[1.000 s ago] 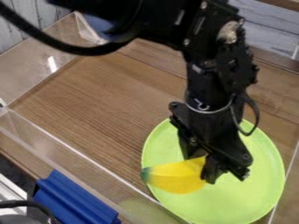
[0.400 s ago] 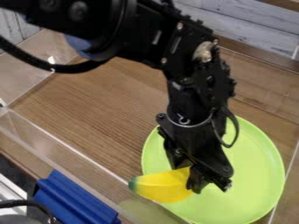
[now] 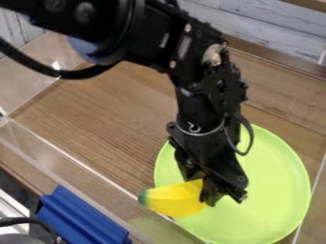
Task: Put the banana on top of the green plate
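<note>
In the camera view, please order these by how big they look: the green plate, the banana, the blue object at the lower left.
1. Green plate, clearly the largest, though the arm hides part of it.
2. Blue object, though it is cut off by the picture edge.
3. Banana, which looks the smallest.

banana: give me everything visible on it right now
The banana is small, stubby, bright yellow, smooth like plastic. It lies roughly level at the near-left rim of the green plate, its left tip overhanging the rim. The gripper stands straight down at its right end, jaws closed on it; that end is hidden.
</note>
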Robot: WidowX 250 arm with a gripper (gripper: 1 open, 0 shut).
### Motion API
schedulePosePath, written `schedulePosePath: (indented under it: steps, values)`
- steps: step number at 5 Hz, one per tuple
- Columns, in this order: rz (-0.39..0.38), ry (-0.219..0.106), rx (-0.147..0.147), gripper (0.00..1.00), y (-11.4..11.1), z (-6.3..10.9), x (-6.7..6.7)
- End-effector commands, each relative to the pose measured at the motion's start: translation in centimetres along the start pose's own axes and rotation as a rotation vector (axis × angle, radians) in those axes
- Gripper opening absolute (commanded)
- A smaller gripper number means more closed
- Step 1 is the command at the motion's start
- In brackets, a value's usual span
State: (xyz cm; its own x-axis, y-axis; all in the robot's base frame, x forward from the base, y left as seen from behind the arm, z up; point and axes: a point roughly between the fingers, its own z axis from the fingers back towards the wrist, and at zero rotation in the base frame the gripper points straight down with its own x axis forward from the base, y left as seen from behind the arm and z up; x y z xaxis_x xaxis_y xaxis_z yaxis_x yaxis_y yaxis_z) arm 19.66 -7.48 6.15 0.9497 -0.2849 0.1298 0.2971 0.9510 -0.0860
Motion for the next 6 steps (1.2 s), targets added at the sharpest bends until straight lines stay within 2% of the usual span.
schedulePosePath:
  steps: [1, 2, 6]
  values:
    - [0.017, -0.013, -0.012, 0.00, 0.3, 0.1, 0.5]
    - [0.027, -0.008, -0.020, 1.00, 0.5, -0.2, 0.7]
    - [-0.003, 0.002, -0.047, 1.00, 0.8, -3.4, 1.0]
